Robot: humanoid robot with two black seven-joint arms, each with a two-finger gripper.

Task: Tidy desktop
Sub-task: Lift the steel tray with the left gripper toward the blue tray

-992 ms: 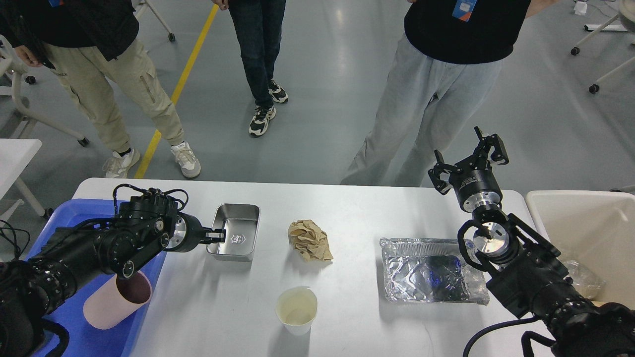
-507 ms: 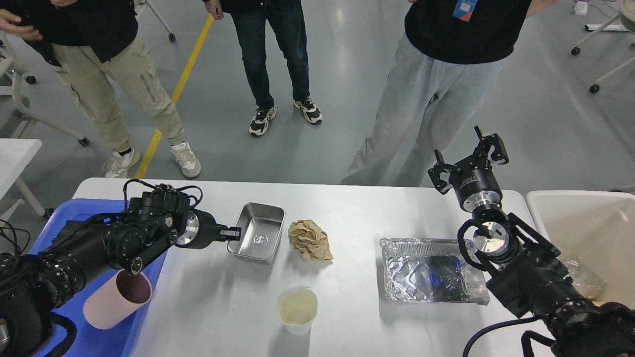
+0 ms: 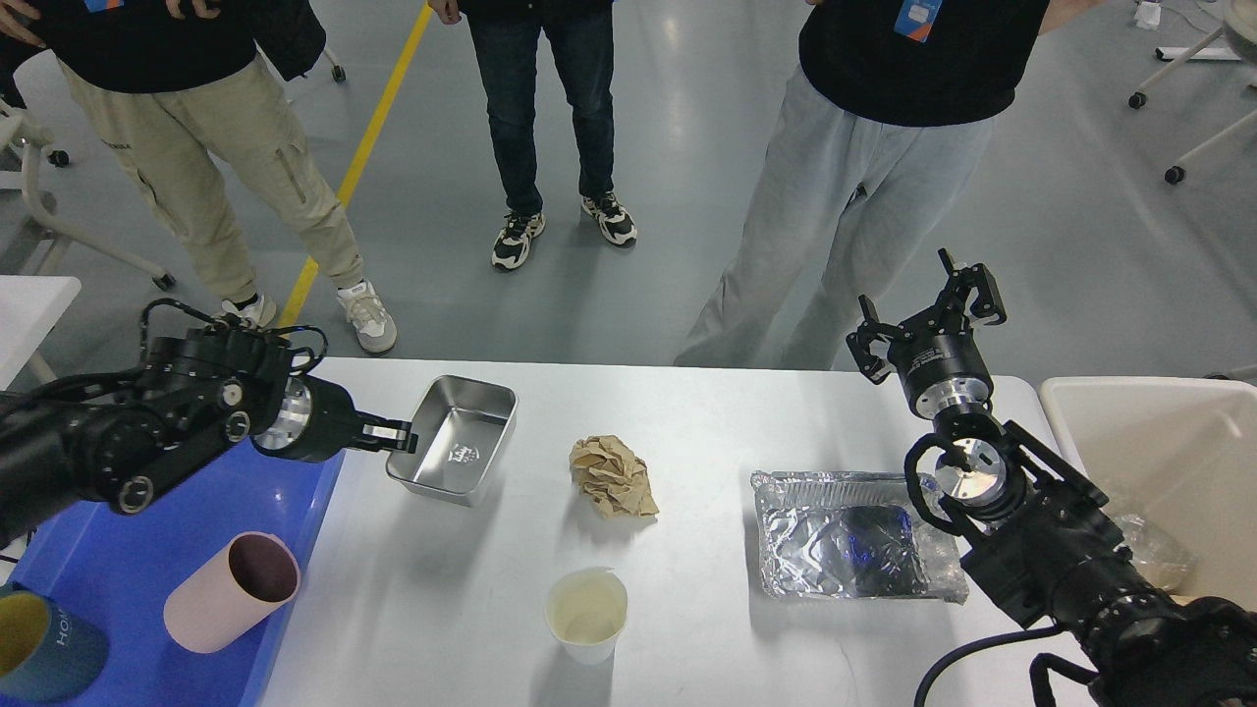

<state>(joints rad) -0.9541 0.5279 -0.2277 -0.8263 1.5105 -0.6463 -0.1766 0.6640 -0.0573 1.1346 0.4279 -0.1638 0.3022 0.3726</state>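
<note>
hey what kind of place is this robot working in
Most likely a robotics lab or test floor, not a home. People with lanyard badges stand watching on a glossy grey floor with a yellow safety line, rolling furniture sits around the edges, and staged clutter lies on the white desktop.

Bright, even overhead light; you get sharp focus throughout. Glare on the foil tray [image 3: 852, 535] beside your right gripper [image 3: 928, 312]. Soft shadow under the steel tin [image 3: 454, 453] at your left gripper [image 3: 403, 436].

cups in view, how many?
3: a white paper cup upright on the desktop, near edge; a pink cup on its side in the blue tray; a teal-yellow cup at the tray's left, partly cropped.
</note>
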